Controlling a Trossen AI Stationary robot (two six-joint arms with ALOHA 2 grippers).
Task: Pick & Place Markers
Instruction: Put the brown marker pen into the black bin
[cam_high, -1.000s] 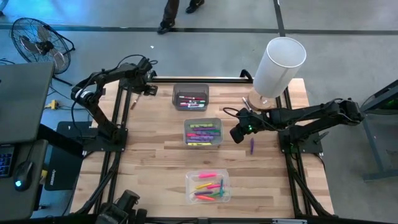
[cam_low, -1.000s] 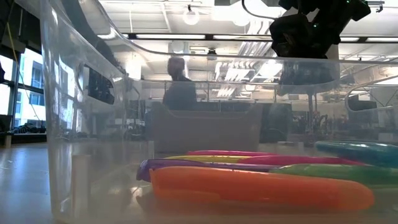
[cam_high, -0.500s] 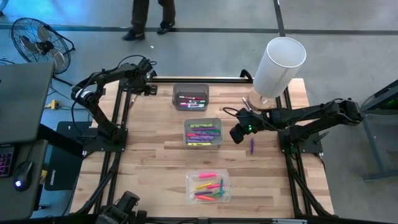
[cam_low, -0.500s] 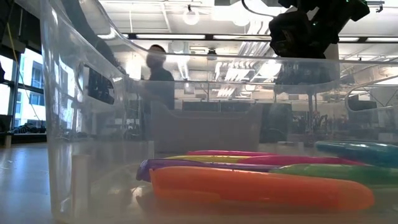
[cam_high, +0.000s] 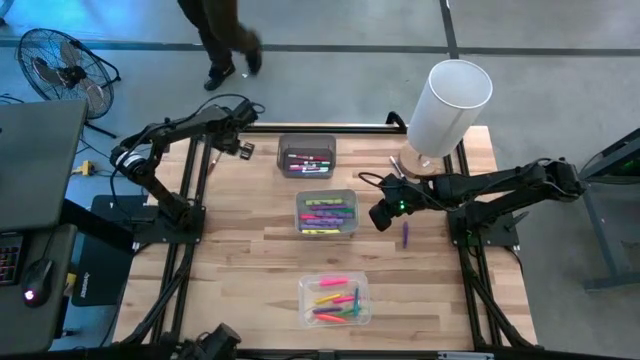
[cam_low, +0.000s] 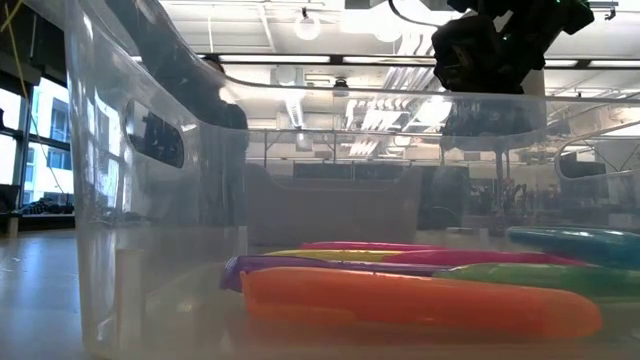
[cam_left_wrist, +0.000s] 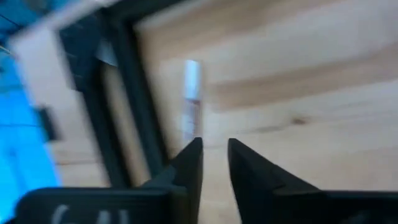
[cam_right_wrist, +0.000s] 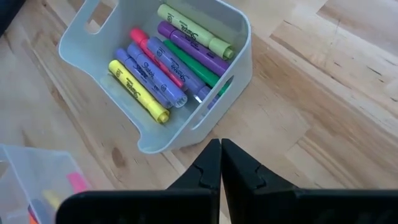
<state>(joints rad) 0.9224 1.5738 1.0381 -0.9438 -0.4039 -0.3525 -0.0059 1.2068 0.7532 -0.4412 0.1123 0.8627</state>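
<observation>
Left gripper (cam_left_wrist: 214, 163): at the table's far left corner, well left of the grey bin; fingers narrowly apart, nothing between them. A pale marker (cam_left_wrist: 191, 99) lies on the wood just beyond the fingertips, beside the dark frame rail (cam_left_wrist: 134, 106); untouched.

Right gripper (cam_right_wrist: 221, 163): just right of the middle bin (cam_high: 326, 212); fingers pressed together, empty. A purple marker (cam_high: 405, 235) lies loose on the table (cam_high: 240, 250), just right of this gripper and well right of the middle bin.

Middle bin, pale, handle cut-outs: yellow, purple, pink and green highlighters (cam_right_wrist: 168, 59), lying side by side.

Grey bin (cam_high: 307, 156), beyond the middle bin: white markers with coloured caps.

Clear bin (cam_high: 334, 299), nearer than the middle bin: pink, orange, yellow and green markers (cam_high: 335, 298), loosely piled; in the low view an orange one (cam_low: 410, 300) lies foremost, purple and green behind it.

White cylinder (cam_high: 447, 108): far right corner, right of the grey bin.
</observation>
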